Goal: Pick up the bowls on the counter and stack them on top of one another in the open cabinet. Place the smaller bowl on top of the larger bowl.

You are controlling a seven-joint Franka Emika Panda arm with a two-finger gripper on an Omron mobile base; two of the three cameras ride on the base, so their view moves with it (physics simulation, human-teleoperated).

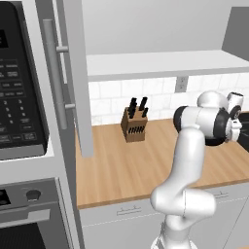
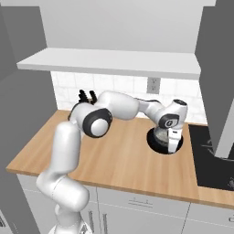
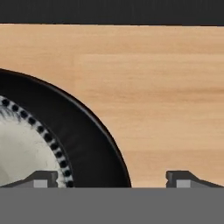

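Closest to the hand camera, the gripper (image 3: 112, 179) has its jaws spread wide and empty: one fingertip hangs over the bowl's pale interior, the other over bare wood, so the black wall of the bowl (image 3: 83, 144) runs between the two tips. Whether either tip touches the bowl cannot be told, because only the tip ends show.

From the left base view, going left to right: the black microwave (image 1: 19, 87) sits at the far left, then the tall grey cabinet door (image 1: 73, 73) with its steel bar handle (image 1: 53, 73), then the white shelf (image 1: 160, 63) of the open cabinet above the tiled wall. On the counter (image 1: 126, 170) below, a knife block (image 1: 134, 125) stands against the wall. At the right, the white hand shows just past the arm's dark joint, with the bowl behind it.

In the right base view, the knife block (image 2: 85, 97) is mostly covered by the arm. The bowl (image 2: 160, 139) rests on the counter (image 2: 114, 160) right of centre, just beside the black cooktop (image 2: 212, 160), with the gripper (image 2: 172, 147) lowered at its right edge. The wrist covers much of the bowl's interior, so the speckled surface is hard to make out. A grey cabinet door (image 2: 219, 77) is cut off at the right edge.
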